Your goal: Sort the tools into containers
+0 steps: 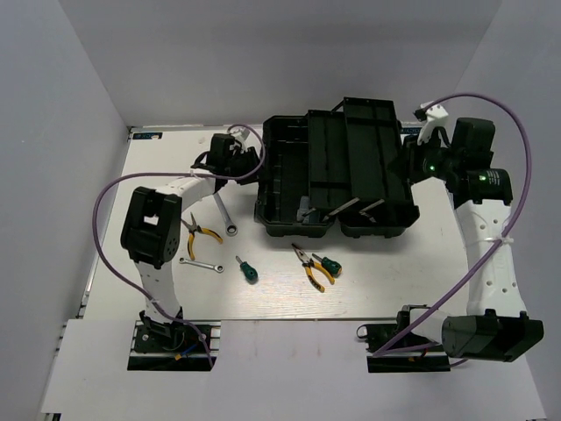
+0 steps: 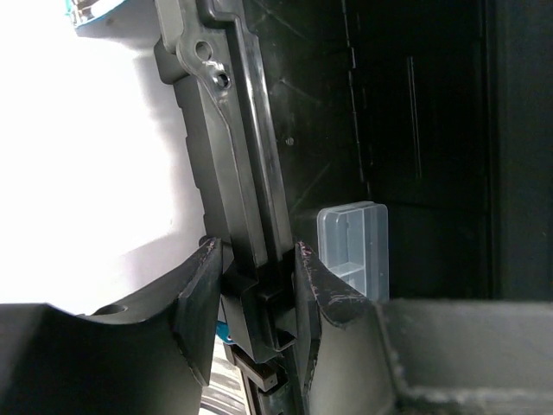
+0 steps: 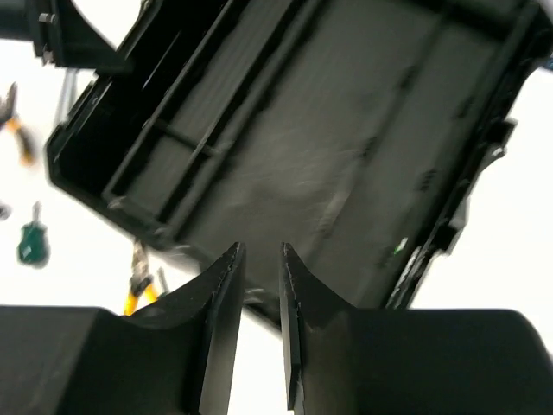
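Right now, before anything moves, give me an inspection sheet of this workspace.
Surface: white table, with tools loose on its near half.
Job's things: toolbox open at the back. Long wrench, short wrench, left pliers, right pliers, left screwdriver and right screwdriver all lie outside it.
Clutter: nothing seen.
Grippers: left gripper has its fingers clamped on the toolbox's left wall. Right gripper is at the toolbox's right side, fingers a narrow gap apart and empty.
Cables: left cable and right cable, both purple, loop wide of the tools.
Surroundings: white walls.
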Tool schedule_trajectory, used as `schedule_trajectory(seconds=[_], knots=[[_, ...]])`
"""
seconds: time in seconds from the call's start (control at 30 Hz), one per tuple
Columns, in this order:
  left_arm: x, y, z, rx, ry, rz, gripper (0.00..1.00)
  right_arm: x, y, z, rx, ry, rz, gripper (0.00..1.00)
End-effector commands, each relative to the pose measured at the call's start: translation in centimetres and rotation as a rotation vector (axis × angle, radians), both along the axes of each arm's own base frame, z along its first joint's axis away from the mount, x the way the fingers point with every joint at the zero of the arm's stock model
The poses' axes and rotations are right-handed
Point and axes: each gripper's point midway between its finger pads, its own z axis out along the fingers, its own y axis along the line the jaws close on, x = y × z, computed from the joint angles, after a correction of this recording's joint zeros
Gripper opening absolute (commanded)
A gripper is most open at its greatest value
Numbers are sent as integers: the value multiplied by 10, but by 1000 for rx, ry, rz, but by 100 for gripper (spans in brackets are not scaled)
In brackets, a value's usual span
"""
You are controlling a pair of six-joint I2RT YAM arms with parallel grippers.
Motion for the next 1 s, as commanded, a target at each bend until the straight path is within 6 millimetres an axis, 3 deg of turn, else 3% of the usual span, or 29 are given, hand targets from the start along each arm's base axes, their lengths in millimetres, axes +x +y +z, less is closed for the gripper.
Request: schedule_trajectory(seconds=[0.0, 0.1, 0.13, 0.2, 0.23, 0.27, 0.3, 0.4, 0.43, 0.47, 0.57, 0.67, 0.7, 0.77, 0.8, 0.83, 0.87, 0.9, 0.93, 0.97], knots=[[-23, 35, -35, 53, 166, 167, 13, -24, 19, 1, 48, 11, 93, 28], [-28, 36, -31, 39, 156, 174, 13, -34, 23, -16, 48, 74, 116, 35], [-33, 33, -35, 43, 164, 165, 13, -40, 26, -21, 54, 95, 143, 42], [-33, 29, -34, 30, 169, 149, 18, -54, 44, -32, 50, 136, 233, 49], [-29, 28, -33, 28, 163, 149, 24, -61, 50, -38, 51, 160, 264, 52], [-28, 26, -29, 21, 163, 140, 39, -71, 56, -53, 37, 195, 314, 55], [-28, 24, -31, 23, 172, 123, 48, -75, 59, -57, 30, 201, 341, 57], [-14, 17, -13, 21, 138, 79, 73, -98, 76, -80, -14, 227, 477, 58], [-7, 15, 2, 26, 108, 67, 76, -103, 78, -83, -22, 228, 497, 58], [-3, 14, 10, 27, 90, 61, 86, -108, 79, -98, -48, 239, 530, 58], [8, 12, 45, 32, 25, 41, 89, -120, 86, -119, -126, 235, 611, 58], [11, 15, 85, 38, -62, 35, 89, -132, 98, -135, -199, 212, 701, 62], [5, 19, 112, 36, -114, 41, 90, -137, 96, -148, -255, 216, 720, 64], [-3, 29, 131, 65, -175, 61, 90, -142, 101, -163, -298, 200, 758, 66], [-14, 36, 125, 87, -166, 70, 90, -140, 101, -170, -354, 186, 766, 67], [-26, 47, 146, 92, -215, 104, 87, -151, 100, -189, -372, 229, 787, 67], [-43, 61, 121, 123, -167, 118, 82, -148, 102, -192, -383, 214, 790, 68], [-55, 74, 136, 141, -211, 166, 57, -154, 101, -210, -416, 240, 794, 68], [-69, 85, 126, 175, -182, 194, 39, -154, 103, -216, -428, 247, 797, 70], [-85, 94, 101, 208, -137, 207, 27, -148, 104, -220, -444, 230, 774, 70]])
